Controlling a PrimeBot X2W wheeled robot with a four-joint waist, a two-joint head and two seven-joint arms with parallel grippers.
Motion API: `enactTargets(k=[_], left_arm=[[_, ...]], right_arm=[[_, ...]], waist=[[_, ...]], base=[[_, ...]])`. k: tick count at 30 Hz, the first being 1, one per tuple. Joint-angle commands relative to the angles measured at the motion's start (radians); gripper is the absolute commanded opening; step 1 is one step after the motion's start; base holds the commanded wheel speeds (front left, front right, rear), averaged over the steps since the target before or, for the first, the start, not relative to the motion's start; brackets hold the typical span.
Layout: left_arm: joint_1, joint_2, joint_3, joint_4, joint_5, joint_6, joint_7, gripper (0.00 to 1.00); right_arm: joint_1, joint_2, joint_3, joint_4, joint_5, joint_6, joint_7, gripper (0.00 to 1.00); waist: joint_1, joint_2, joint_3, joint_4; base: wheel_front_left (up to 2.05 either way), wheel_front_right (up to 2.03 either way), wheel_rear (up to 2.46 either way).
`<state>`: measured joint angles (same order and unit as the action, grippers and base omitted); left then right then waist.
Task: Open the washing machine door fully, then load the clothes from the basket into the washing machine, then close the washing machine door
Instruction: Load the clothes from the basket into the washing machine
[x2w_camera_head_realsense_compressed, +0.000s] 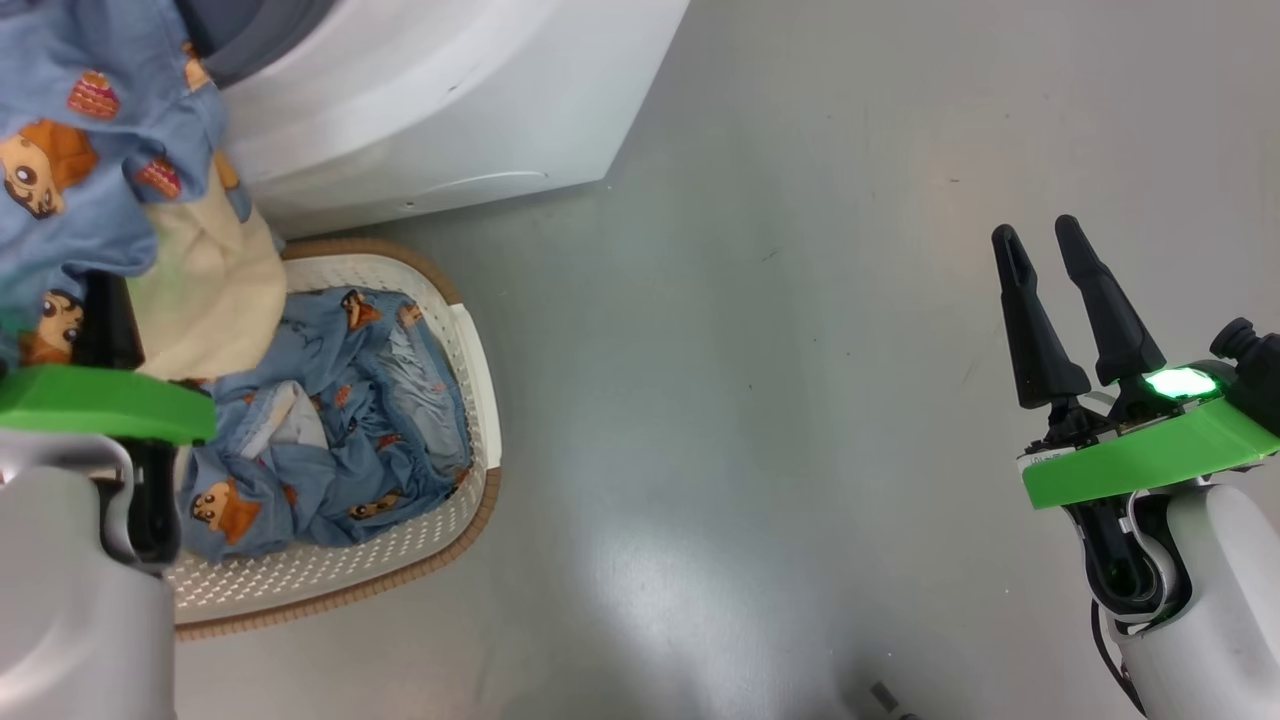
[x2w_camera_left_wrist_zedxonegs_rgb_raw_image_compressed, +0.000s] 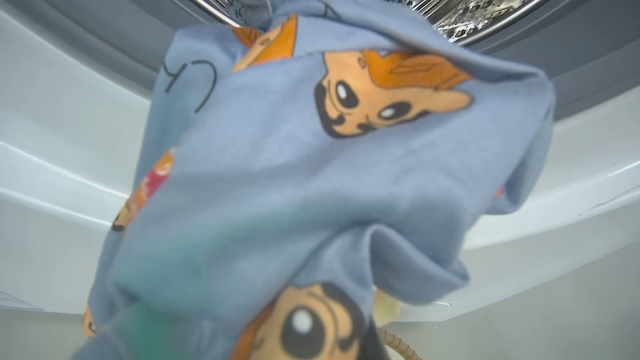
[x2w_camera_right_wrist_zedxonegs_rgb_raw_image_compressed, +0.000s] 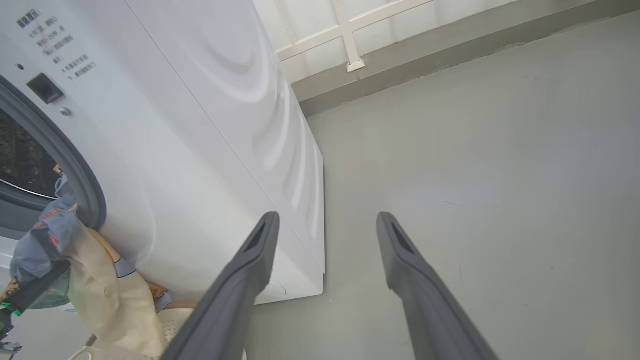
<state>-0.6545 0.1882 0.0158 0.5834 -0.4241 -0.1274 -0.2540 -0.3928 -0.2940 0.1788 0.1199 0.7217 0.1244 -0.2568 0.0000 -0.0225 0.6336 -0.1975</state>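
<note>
A light-blue garment (x2w_camera_head_realsense_compressed: 90, 150) with orange cartoon faces and a cream part hangs at the mouth of the white washing machine (x2w_camera_head_realsense_compressed: 430, 90). It drapes over my left gripper (x2w_camera_head_realsense_compressed: 105, 300) and hides the fingertips, so any pinch on it cannot be seen. In the left wrist view the garment (x2w_camera_left_wrist_zedxonegs_rgb_raw_image_compressed: 320, 190) hangs just below the steel drum (x2w_camera_left_wrist_zedxonegs_rgb_raw_image_compressed: 465, 15). More clothes (x2w_camera_head_realsense_compressed: 340, 440) lie in the cream basket (x2w_camera_head_realsense_compressed: 480, 400) below. My right gripper (x2w_camera_head_realsense_compressed: 1037, 230) stands open and empty over bare floor, far right. The washing machine door is out of view.
The basket sits on grey floor right against the washer's front. In the right wrist view the washer's side panel (x2w_camera_right_wrist_zedxonegs_rgb_raw_image_compressed: 200, 125) runs back to a wall with a white railing (x2w_camera_right_wrist_zedxonegs_rgb_raw_image_compressed: 350, 35). Open floor stretches to the right.
</note>
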Motion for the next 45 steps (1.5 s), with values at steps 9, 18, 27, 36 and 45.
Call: enactTargets(k=[9,18,27,36,45], left_arm=[[0.123,-0.039,0.089,-0.312,0.061,-0.002,-0.008,0.0],[0.052,-0.045,0.069,-0.368,0.096,0.001,0.006,0.0],[-0.19,0.033,0.071,-0.136,0.104,0.006,0.063,0.0],[-0.452,0.077,0.072,0.129,0.099,0.021,0.095,0.0],[-0.611,0.095,0.088,0.055,0.204,0.109,-0.007,0.0]], right_arm=[[0.039,-0.019,0.016,-0.016,-0.009,0.006,-0.005,1.0],[0.035,-0.025,0.029,-0.015,-0.005,0.006,-0.005,1.0],[0.023,-0.016,0.033,-0.014,0.002,0.006,-0.005,1.0],[0.006,-0.009,0.039,-0.014,0.007,0.006,-0.005,1.0],[-0.006,-0.006,0.039,-0.021,0.005,0.006,-0.005,1.0]], waist=[[0.0,0.0,-0.019,0.022],[0.0,0.0,-0.022,0.023],[0.0,0.0,0.014,-0.027],[0.0,0.0,0.058,-0.059],[0.0,0.0,0.095,-0.082]], base=[[0.0,0.0,0.0],[0.0,0.0,0.0],[0.0,0.0,0.0],[0.0,0.0,0.0],[0.0,0.0,0.0]])
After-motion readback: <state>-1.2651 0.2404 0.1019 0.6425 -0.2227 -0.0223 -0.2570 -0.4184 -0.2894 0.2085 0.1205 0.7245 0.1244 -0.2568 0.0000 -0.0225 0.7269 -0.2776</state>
